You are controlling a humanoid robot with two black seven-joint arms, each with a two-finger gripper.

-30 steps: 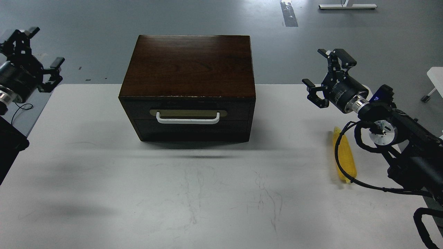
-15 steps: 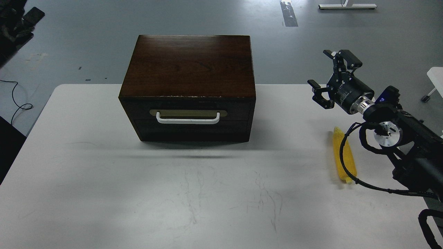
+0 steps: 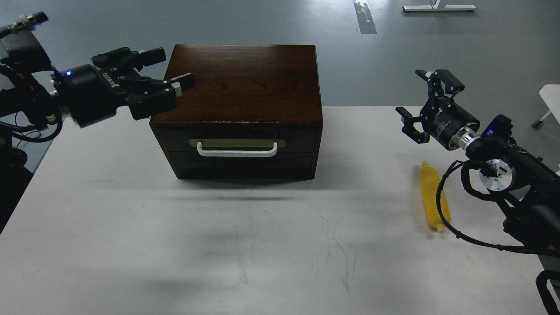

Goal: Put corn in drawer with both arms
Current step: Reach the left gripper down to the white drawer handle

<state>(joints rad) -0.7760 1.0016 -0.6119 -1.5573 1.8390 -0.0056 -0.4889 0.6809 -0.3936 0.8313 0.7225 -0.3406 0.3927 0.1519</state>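
Since the earlier frame the left gripper [image 3: 168,72], jaws spread and empty, had swung in at 10 o'clock of the shut drawer [image 3: 236,148]; right gripper [image 3: 431,103], spread, stood above the corn [image 3: 432,199] at 4 o'clock; risk: its cable snagging that corn.

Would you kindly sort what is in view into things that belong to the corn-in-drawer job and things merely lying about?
Job: corn, drawer, left gripper, right gripper.
Lying about: white frame on the floor, tape strip on the floor.
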